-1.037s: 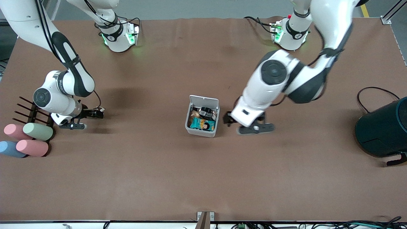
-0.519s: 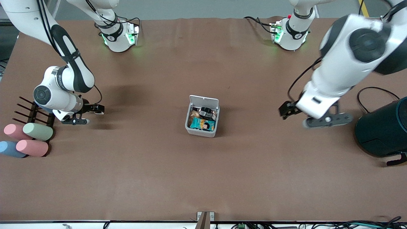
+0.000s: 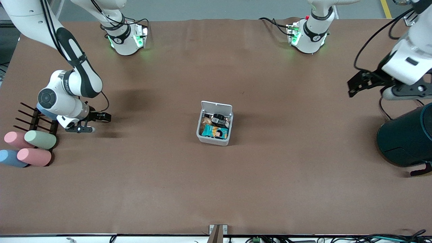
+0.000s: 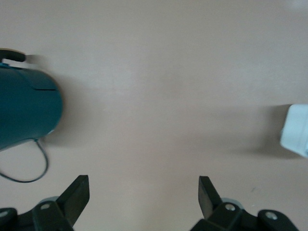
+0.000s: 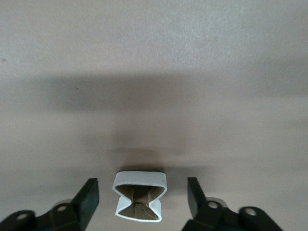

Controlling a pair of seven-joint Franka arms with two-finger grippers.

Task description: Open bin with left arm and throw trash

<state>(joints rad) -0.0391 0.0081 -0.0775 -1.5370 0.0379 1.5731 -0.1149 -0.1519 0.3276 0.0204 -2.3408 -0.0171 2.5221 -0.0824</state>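
Note:
The small white-grey bin (image 3: 199,130) stands mid-table with its top open. Inside it lie a teal packet (image 3: 216,132), a black-and-white roll (image 3: 219,118) and other scraps. My left gripper (image 3: 406,94) is open and empty, in the air near the left arm's end of the table. Its wrist view shows open fingers (image 4: 77,195) over bare table, and the bin's edge (image 4: 296,130). My right gripper (image 3: 80,130) is low at the right arm's end. It is open, with the white bow-shaped loop (image 5: 139,178) standing between its fingers (image 5: 86,199), untouched.
The big dark teal round bin (image 3: 408,138) with a black cable stands at the left arm's end, close to the left gripper; it also shows in the left wrist view (image 4: 24,110). Several pastel cylinders (image 3: 30,148) and a dark rack (image 3: 33,119) sit beside the right gripper.
My left arm has swung from beside the open bin to its own end of the table, near the teal bin. My right gripper has barely shifted.

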